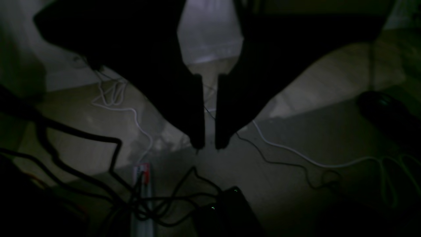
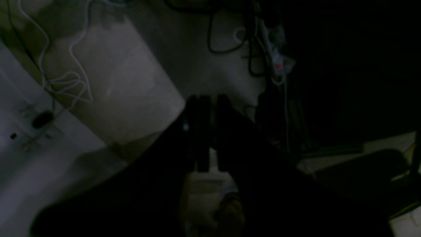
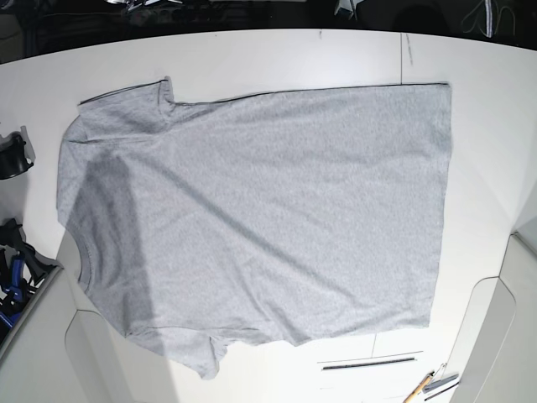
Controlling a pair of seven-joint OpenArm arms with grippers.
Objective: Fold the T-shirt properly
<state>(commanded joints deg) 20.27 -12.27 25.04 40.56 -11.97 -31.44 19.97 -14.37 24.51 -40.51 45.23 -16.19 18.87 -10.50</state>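
Note:
The light grey T-shirt (image 3: 260, 218) lies spread flat on the white table (image 3: 277, 54), plain side up. Its neck is to the left and its hem to the right, with one sleeve at the upper left and one at the lower left. Neither gripper shows in the base view. In the dark left wrist view, my left gripper (image 1: 209, 146) hangs over the floor, jaws nearly together, holding nothing. In the right wrist view, my right gripper (image 2: 212, 98) is the same, off the table and empty. The shirt is not in either wrist view.
Dark gear (image 3: 13, 159) and a blue item (image 3: 13, 277) sit at the table's left edge. Small tools (image 3: 432, 384) lie at the bottom right. Below the wrists the floor holds cables (image 1: 296, 154), a power strip (image 1: 142, 184) and a black box (image 1: 227, 210).

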